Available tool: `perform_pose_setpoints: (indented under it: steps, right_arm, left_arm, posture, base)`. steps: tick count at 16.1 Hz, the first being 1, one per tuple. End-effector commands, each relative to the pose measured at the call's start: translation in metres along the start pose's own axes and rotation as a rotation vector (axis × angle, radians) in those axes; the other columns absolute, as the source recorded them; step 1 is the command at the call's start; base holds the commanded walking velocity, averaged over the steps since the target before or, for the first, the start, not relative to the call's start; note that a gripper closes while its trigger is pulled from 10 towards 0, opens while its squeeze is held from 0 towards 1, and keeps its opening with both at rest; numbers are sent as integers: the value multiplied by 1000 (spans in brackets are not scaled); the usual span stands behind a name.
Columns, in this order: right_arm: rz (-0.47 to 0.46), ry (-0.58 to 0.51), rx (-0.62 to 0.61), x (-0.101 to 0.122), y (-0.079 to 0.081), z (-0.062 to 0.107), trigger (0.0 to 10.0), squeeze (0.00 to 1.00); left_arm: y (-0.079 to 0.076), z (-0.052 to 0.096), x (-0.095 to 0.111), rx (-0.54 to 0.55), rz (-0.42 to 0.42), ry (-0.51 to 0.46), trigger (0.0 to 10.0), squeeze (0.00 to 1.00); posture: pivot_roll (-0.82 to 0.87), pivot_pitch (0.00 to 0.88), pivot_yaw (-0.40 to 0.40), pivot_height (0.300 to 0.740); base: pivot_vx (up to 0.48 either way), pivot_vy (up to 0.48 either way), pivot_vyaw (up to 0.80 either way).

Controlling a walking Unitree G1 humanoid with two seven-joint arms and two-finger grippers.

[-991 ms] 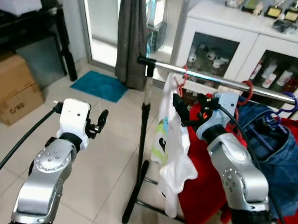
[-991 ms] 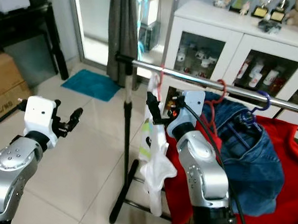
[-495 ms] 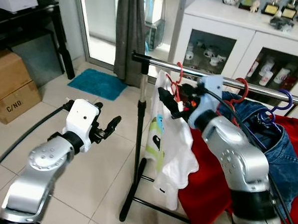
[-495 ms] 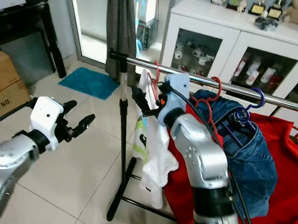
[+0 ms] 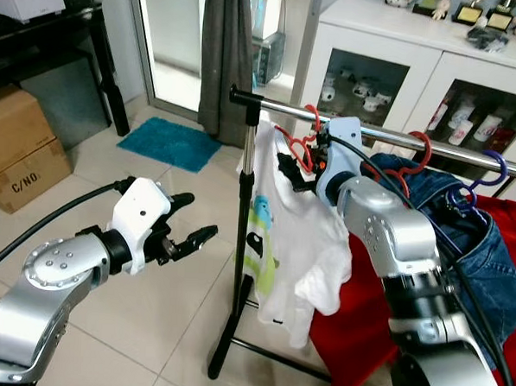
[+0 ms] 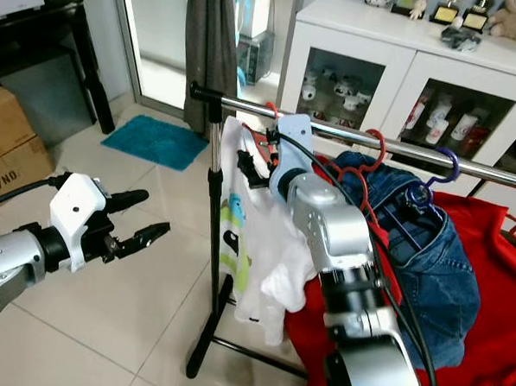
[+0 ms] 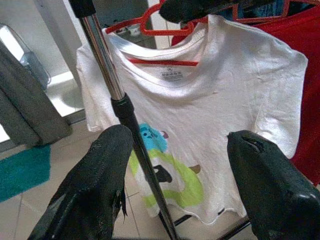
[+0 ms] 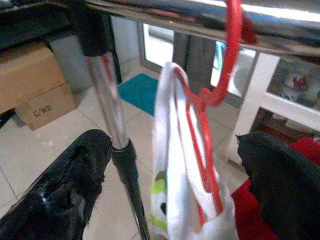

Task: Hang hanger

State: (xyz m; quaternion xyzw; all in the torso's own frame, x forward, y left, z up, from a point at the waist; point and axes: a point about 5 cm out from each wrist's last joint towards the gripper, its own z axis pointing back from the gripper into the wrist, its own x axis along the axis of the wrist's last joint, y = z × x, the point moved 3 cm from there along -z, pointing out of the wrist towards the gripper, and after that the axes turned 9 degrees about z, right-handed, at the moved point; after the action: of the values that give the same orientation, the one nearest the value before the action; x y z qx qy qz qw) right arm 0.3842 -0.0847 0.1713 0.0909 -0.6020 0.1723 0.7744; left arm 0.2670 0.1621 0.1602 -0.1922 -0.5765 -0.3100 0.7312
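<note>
Jaws on both arms read as apart. I see the right gripper [image 5: 287,167] raised at the chrome garment rail [image 5: 378,137], its black fingers spread on either side of the red plastic hanger [image 8: 200,150] without clamping it. That hanger's hook sits over the rail, just beside the black joint at the rail's end, above the upright steel post [image 5: 241,244]. From the hanger hangs a white T-shirt with a green and blue cartoon print [image 5: 277,237], draped against the post.

I see the left gripper [image 5: 191,228] held out at about 9 o'clock from the post, well apart from it, over the tiled floor [image 5: 147,326], fingers spread and pointing toward the shirt.

Further along the rail, at 3 o'clock from the shirt, hang blue denim jeans [image 5: 487,274] and a red cloth [image 5: 354,336]. At 12 o'clock behind the rail stands a white glass-door cabinet [image 5: 421,46]. At 10 o'clock lie a teal floor mat [image 5: 170,143] and a brown cardboard box [image 5: 18,150].
</note>
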Motion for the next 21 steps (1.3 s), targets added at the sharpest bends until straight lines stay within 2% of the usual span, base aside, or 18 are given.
perform_pose_setpoints:
  steps: [1, 3, 5, 7, 8, 10, 11, 18, 19, 21]
  right_arm:
    - [-7, -20, -20, 7, -6, -1, 10000, 0]
    - [15, -15, -18, 8, -7, -3, 10000, 0]
    - [-28, -12, 7, 7, -6, -9, 10000, 0]
    - [-29, -17, 10, 9, -6, -11, 10000, 0]
    - [-21, -26, 8, 12, -8, -14, 5608, 0]
    - [1, -7, 9, 12, -10, -20, 471, 0]
    - [4, 13, 6, 8, -12, -23, 0, 0]
    - [-1, 88, -24, -8, -23, -28, 0, 0]
    - [-38, 92, -26, -9, -24, -28, 0, 0]
    - [-52, 81, -16, -8, -23, -29, 0, 0]
  left_arm:
    - [-6, 0, 1, -29, -10, 10, 10000, 0]
    - [-7, 0, 1, -39, -8, 12, 10000, 0]
    - [-8, 1, 1, -59, -6, 14, 10000, 0]
    - [-8, 2, 1, -66, -6, 18, 10000, 0]
    - [-8, 2, 1, -71, -7, 20, 10000, 0]
    - [-9, 2, 0, -76, -9, 31, 10000, 0]
    - [-9, 2, -2, -78, -12, 38, 10000, 0]
    - [-12, 5, -3, -88, -8, 41, 10000, 0]
    - [-12, 5, -3, -89, -9, 41, 10000, 0]
    - [-11, 5, -3, -89, -10, 39, 10000, 0]
  posture:
    - [147, 0, -34, 740]
    - [149, 0, -37, 740]
    - [148, 0, -37, 740]
    - [148, 0, -37, 740]
    - [147, 0, -37, 740]
    - [150, 0, -43, 740]
    - [153, 0, -50, 740]
    - [158, 0, -61, 740]
    - [157, 0, -60, 740]
    - [156, 0, -59, 740]
  base:
    - [0, 0, 0]
    - [0, 0, 0]
    - [0, 0, 0]
    - [0, 0, 0]
    - [0, 0, 0]
    - [0, 0, 0]
    - [0, 0, 0]
    - [0, 0, 0]
    - [0, 0, 0]
    - [0, 0, 0]
